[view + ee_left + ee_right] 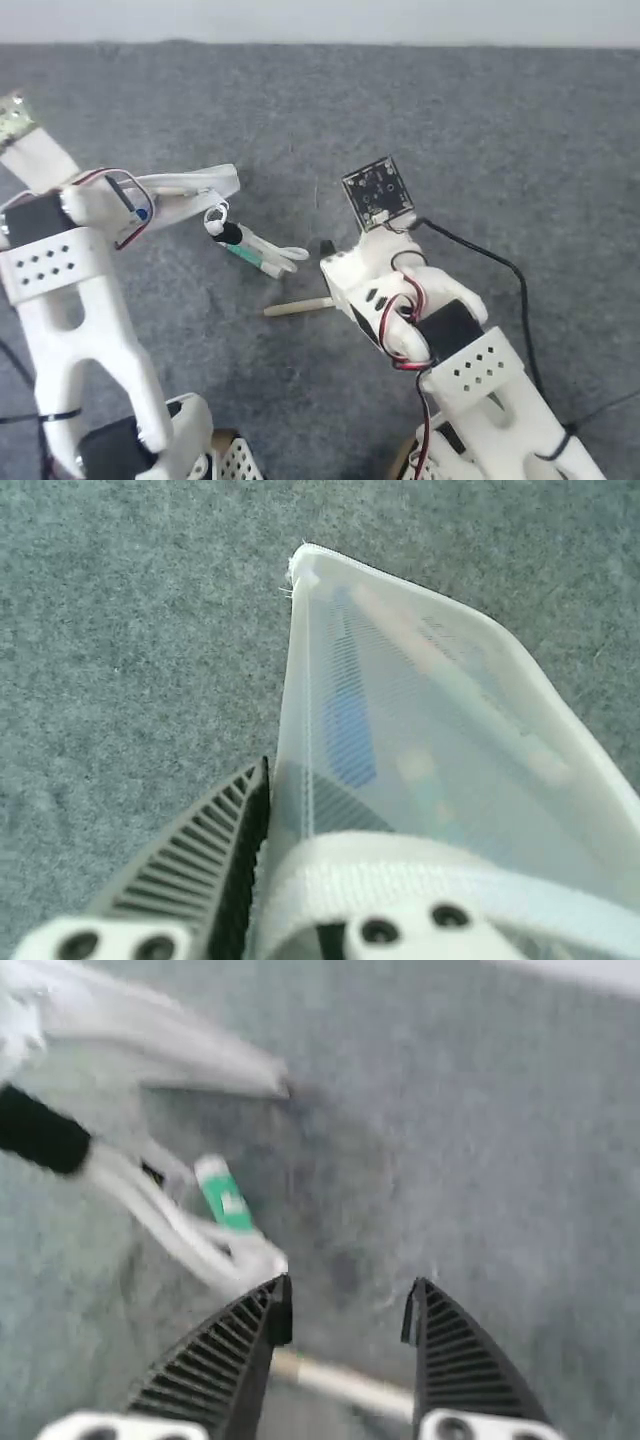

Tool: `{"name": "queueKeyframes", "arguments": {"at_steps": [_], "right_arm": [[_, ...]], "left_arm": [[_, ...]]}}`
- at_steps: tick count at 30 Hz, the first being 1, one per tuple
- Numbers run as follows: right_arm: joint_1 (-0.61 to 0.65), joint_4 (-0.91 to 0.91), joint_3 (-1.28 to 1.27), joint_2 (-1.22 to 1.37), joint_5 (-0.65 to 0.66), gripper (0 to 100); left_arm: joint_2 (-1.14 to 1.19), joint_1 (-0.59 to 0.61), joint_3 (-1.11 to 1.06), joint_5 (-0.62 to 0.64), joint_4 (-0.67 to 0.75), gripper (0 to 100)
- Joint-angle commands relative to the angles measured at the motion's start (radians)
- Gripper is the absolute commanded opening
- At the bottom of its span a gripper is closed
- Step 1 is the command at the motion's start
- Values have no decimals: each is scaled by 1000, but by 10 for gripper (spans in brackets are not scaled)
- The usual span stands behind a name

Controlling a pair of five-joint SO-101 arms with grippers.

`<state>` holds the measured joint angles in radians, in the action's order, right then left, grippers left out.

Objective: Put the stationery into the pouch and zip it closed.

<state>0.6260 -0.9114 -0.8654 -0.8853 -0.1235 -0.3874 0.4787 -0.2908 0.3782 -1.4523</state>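
On the grey surface (pixel 450 120), left side: left fingers (pixel 200 860) clamped on the translucent pouch (pixel 420 710), blue item (pixel 350 725) inside. Right fingers (pixel 220 1360) spread apart over wooden stick (pixel 340 1380), near green-banded pen (pixel 225 1205) and black-capped marker (pixel 228 233).

Grey carpet (pixel 500 130) meets a pale wall (pixel 320 20).

i get soft, even light over the grey felt mat (pixel 520 130) in the high view: bright enough, no glare. shadows are faint and soft-edged, close beside the left arm (pixel 80 330). in the left wrist view light passes through the translucent pouch (pixel 430 710). in the right wrist view a darker shadow sits on the mat below the pouch's corner.
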Motion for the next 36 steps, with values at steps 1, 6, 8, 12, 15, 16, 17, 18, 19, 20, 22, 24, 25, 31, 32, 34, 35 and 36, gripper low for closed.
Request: {"name": "queueKeyframes", "arguments": {"at_steps": [1,6,8,12,15,16,17,18,19,20,22,24,25,31,32,34,35,36], "right_arm": [[-15,-82,66,-39,-77,170],[-13,-140,66,-38,-196,169],[-13,-171,66,-38,-226,169],[-15,-213,66,-36,-301,169],[-13,-226,66,12,-364,169],[-12,-226,66,45,-379,169],[-12,-222,68,85,-397,169],[-12,-219,72,131,-417,169],[-12,-213,77,180,-436,169],[-12,-203,87,228,-456,169],[-15,-191,114,315,-499,169],[-15,-189,147,389,-539,169],[-15,-191,164,420,-565,169],[-16,-194,232,573,-632,169],[-16,-188,233,591,-634,169],[-16,-173,241,628,-634,170],[-18,-166,244,644,-634,170],[-22,-163,247,654,-640,170]], "left_arm": [[-12,9,16,11,18,15],[-12,8,16,11,17,15],[-12,8,16,11,15,15],[-12,8,16,11,17,15],[-12,8,18,11,18,15],[-12,8,18,11,18,15],[-12,8,18,11,18,15],[-12,8,18,11,18,15],[-12,8,18,11,18,15],[-12,8,18,11,18,15],[-12,8,16,11,18,15],[-12,8,16,11,18,15],[-12,8,16,11,18,15],[-8,8,16,11,18,15],[-6,8,16,11,18,15],[-6,8,16,11,20,15],[-6,8,16,11,20,15],[-6,8,16,11,20,15]]}}
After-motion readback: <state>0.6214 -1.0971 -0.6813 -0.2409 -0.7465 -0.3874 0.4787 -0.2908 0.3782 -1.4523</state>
